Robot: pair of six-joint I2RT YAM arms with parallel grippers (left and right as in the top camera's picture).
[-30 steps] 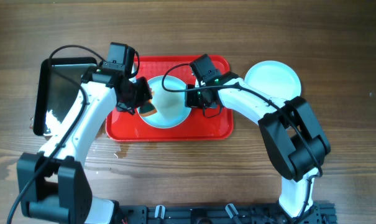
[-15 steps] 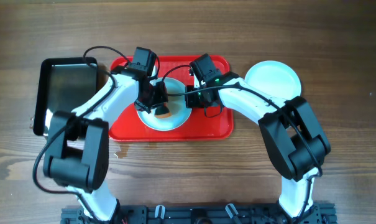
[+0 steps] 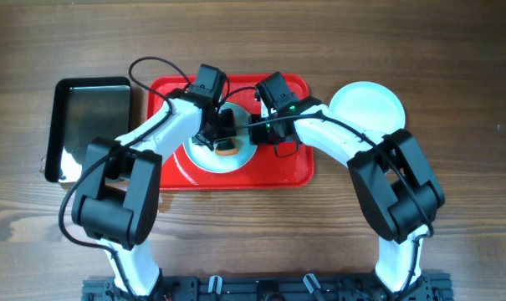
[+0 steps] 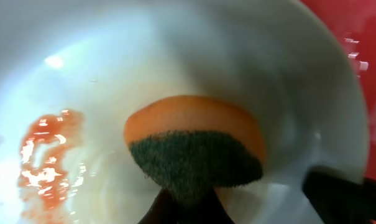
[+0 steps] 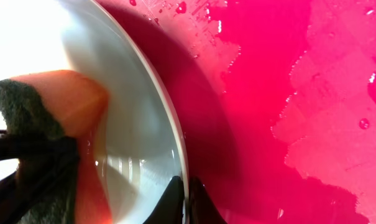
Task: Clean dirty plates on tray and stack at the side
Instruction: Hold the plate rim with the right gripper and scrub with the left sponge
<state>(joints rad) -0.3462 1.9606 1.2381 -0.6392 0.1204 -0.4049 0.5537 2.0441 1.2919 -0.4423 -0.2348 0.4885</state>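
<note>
- Left gripper [image 3: 222,138] clamped on sponge [image 4: 194,146], pressed onto plate [image 3: 204,160] centre.
- Right gripper [image 5: 188,190] pinches plate rim at 3 o'clock.
- The plate rests on tray [image 3: 286,167].

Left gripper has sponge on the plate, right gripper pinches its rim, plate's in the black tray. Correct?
Wrong tray: overhead shows the plate on the red tray, beside the black tray. The left gripper holding the sponge and the right gripper pinching the rim are right.

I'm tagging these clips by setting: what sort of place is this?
Probably a robotics lab bench staged for dishwashing, not a real kitchen: two robot arms at a wooden table, a red tray holding a smeared plate, and a sponge pressed on it.
</note>
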